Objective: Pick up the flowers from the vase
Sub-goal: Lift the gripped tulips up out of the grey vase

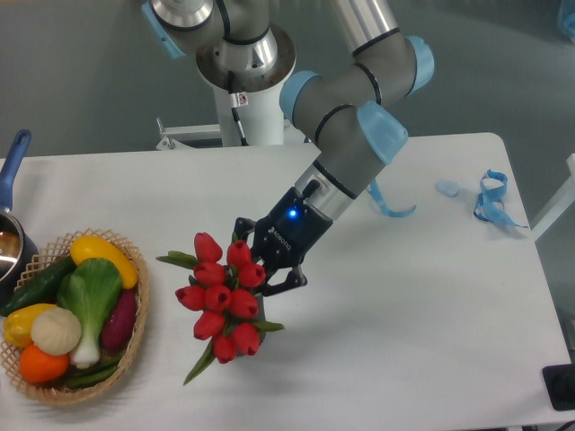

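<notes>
The flowers (223, 301), a bunch of red tulip buds with green leaves, stand left of the table's middle. The vase (261, 312) shows only as a small dark patch between and under the buds; the rest is hidden by them. My gripper (269, 277) reaches down from the upper right into the right side of the bunch. One dark finger (289, 282) shows beside the buds. The fingertips are hidden behind the tulip heads, so I cannot tell whether they are closed on the stems.
A wicker basket (135, 337) with colourful vegetables stands at the left front. A pot with a blue handle (13, 171) is at the left edge. Blue ribbon pieces (492, 199) lie at the back right. The robot base (244, 63) stands behind.
</notes>
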Robot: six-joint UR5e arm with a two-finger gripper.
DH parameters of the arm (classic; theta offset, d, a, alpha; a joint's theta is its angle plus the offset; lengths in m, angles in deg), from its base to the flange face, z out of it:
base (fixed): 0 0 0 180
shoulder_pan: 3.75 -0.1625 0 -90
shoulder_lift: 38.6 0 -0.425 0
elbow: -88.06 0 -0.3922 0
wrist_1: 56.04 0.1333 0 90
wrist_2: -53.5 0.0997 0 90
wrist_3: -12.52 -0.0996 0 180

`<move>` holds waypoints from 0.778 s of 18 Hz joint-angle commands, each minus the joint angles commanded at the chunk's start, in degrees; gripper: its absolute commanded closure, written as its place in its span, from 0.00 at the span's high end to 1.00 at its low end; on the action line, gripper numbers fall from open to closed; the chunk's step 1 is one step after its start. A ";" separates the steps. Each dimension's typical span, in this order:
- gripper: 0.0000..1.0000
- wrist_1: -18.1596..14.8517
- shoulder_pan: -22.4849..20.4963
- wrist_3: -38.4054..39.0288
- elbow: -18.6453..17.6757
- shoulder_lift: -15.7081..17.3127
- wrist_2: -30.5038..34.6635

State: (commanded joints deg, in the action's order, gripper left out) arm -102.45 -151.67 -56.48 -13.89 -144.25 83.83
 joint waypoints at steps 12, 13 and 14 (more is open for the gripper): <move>0.27 0.00 -0.35 9.94 2.64 8.52 -3.34; 0.27 0.00 -0.70 10.29 2.73 8.88 -3.78; 0.27 0.00 -1.14 10.73 2.90 9.32 -3.87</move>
State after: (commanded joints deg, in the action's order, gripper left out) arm -102.45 -152.81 -45.76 -10.99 -134.93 79.96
